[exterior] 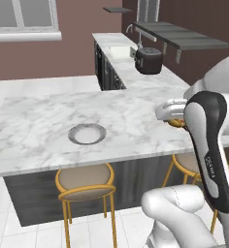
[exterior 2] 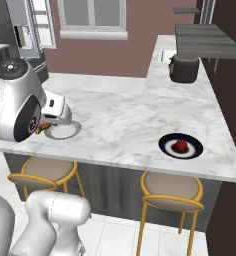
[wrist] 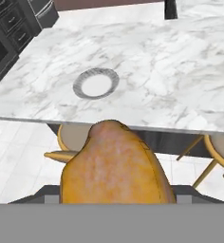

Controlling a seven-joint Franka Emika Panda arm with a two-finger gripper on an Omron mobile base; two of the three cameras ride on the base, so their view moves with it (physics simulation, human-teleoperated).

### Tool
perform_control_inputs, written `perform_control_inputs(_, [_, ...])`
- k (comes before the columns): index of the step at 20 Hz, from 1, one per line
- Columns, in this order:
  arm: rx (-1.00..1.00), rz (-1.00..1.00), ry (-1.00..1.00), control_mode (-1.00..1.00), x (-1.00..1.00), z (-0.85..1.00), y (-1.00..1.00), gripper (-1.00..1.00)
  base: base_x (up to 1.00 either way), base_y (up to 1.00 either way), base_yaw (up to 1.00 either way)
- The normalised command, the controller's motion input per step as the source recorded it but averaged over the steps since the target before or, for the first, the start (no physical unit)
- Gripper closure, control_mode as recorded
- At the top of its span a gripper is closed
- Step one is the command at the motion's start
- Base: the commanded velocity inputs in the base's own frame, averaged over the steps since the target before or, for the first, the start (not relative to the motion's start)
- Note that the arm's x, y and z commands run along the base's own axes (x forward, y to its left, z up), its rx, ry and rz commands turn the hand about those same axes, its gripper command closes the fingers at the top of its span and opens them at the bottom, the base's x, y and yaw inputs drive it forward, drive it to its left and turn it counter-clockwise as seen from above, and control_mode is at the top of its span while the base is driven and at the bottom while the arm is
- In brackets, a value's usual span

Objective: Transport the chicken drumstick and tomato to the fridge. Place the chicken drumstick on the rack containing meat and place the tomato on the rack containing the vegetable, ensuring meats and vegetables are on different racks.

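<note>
- The chicken drumstick (wrist: pixel 115 163) sits right at the hand camera, a golden orange-brown lump rising from between the jaws; you can take it that they are clenched on it, though the fingertips themselves are hidden behind the meat.
- From the left base view, a bit of the same orange shows under the gripper (exterior: pixel 173 117), which hangs over the near edge of the surface (exterior: pixel 48 116), toward its right end.
- Treat the drumstick as light and fairly stiff, but rounded and probably greasy-slick: it could twist or slide between the jaws if you swing fast. The hold appears to be on the thick end, which is the better place; a grip on the narrow end would let it pivot.
- The tomato (exterior 2: pixel 181 145) rests on a dark plate (exterior 2: pixel 180 146) near the front edge of the surface, toward its right corner, well apart from the gripper. It is smooth, round and soft-skinned, so when its turn comes, close across its widest part with gentle force or it will squirt out.
- An empty round bowl (exterior: pixel 87 133) lies near the front edge, left of the gripper.
- The fridge (exterior 2: pixel 32 22) stands at the far left in the right base view; carry the meat there steadily.
</note>
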Motion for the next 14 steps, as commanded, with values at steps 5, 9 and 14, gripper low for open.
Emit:
perform_control_inputs(5, [0.0,-0.01,-0.1,-1.0,-0.68,0.73,0.0,1.0,0.0,0.0,0.0])
perform_control_inputs(9, [0.01,0.0,-0.05,1.0,-0.19,0.18,0.0,1.0,-0.63,0.05,0.01])
perform_control_inputs(14, [0.0,0.0,0.0,1.0,0.0,0.0,0.0,1.0,-0.9,0.74,0.06])
